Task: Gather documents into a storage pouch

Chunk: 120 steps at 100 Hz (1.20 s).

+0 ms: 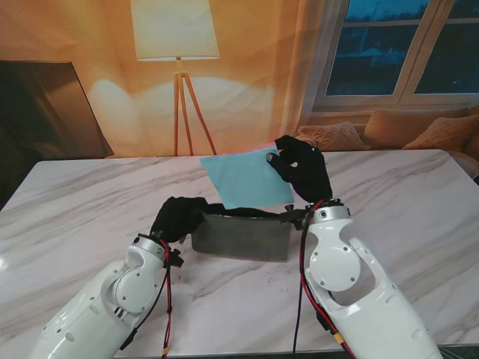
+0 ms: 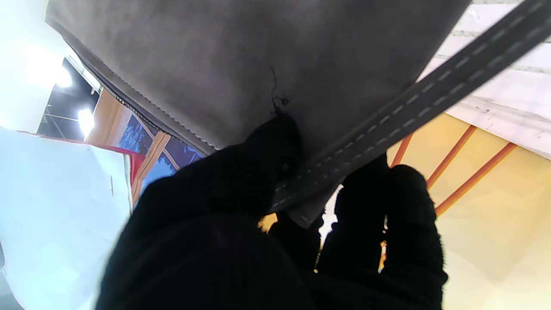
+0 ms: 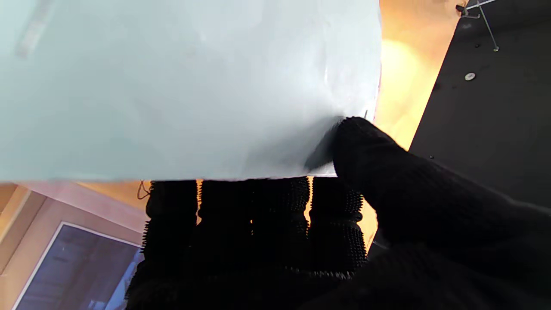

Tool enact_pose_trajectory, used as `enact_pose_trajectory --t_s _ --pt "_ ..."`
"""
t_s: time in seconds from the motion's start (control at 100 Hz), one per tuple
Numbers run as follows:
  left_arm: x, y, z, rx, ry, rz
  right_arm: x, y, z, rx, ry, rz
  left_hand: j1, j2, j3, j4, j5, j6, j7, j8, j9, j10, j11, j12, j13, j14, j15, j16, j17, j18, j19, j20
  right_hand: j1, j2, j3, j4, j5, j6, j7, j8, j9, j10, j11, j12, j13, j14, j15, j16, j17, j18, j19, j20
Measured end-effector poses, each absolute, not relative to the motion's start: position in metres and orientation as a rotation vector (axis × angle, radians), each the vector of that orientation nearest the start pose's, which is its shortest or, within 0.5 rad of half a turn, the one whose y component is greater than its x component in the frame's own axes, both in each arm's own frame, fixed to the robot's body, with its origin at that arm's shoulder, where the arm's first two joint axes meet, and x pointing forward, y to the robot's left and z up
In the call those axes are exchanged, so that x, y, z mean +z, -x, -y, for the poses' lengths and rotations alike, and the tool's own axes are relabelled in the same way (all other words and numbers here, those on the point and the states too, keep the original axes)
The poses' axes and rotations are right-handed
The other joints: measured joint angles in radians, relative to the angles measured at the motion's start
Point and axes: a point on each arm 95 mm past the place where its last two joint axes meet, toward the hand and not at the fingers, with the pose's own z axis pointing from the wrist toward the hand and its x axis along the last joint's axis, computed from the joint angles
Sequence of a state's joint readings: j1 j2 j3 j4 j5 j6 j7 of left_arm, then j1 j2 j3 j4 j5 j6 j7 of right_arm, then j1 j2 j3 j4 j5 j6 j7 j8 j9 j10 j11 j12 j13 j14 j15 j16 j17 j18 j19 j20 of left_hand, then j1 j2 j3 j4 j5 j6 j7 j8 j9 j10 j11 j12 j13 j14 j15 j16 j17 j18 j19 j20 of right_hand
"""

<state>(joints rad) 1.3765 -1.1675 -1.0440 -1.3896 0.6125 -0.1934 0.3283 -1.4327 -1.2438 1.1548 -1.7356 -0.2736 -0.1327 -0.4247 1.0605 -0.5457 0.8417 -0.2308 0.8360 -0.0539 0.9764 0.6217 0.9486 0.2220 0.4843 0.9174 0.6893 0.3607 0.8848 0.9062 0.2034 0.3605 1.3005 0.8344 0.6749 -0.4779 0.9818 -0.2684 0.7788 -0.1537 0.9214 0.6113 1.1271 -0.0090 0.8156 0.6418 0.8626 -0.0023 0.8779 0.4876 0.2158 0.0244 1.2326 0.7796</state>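
Right robot hand (image 1: 303,173) is pinching the pale blue sheet document (image 1: 245,178) over the grey fabric pouch (image 1: 241,236); left robot hand (image 1: 179,215) is gripping its rim, mouth seemingly open. Next: lowering it in squarely.

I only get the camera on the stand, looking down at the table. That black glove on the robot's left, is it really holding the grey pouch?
Observer: Yes. The left wrist camera shows the left hand pinching the pouch at its edge, next to a stitched strap.
Operator: And the blue sheet on the other side, how is that gripped?
Observer: The right wrist camera shows the right hand with its thumb on one face of the blue sheet and the fingers behind the other.
Operator: Is the pouch open?
Observer: The left wrist camera shows a zipper along its rim with the sheet beside it; whether it gapes I cannot tell.
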Motion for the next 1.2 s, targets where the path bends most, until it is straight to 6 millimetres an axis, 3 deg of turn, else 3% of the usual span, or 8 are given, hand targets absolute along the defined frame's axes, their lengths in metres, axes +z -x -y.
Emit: enact_pose_trajectory --t_s 0.63,1.2 --pt "-0.322 -0.434 0.053 -2.044 1.353 -1.191 -0.222 -0.429 -0.067 -2.83 1.718 0.652 0.0 0.0 0.001 0.0 0.003 -0.009 0.0 0.033 0.0 -0.011 -0.025 -0.002 0.0 0.0 -0.024 0.0 -0.014 0.0 -0.008 -0.014 0.0 0.013 -0.037 0.0 0.0 -0.023 -0.025 0.031 -0.001 -0.042 -0.033 0.032 -0.011 -0.045 -0.071 0.01 0.0 -0.011 -0.061 -0.01" --pt "-0.324 -0.433 0.055 -2.053 1.356 -1.188 -0.219 -0.434 -0.061 -2.871 1.694 0.636 0.011 0.0 0.001 0.0 0.013 -0.022 0.001 0.074 0.0 -0.012 -0.025 -0.002 0.0 0.0 -0.025 -0.002 -0.014 0.0 -0.008 -0.016 0.0 0.021 -0.048 0.001 0.0 -0.025 -0.027 0.043 -0.001 -0.049 -0.039 0.044 -0.012 -0.051 -0.082 0.014 0.0 -0.012 -0.073 -0.01"
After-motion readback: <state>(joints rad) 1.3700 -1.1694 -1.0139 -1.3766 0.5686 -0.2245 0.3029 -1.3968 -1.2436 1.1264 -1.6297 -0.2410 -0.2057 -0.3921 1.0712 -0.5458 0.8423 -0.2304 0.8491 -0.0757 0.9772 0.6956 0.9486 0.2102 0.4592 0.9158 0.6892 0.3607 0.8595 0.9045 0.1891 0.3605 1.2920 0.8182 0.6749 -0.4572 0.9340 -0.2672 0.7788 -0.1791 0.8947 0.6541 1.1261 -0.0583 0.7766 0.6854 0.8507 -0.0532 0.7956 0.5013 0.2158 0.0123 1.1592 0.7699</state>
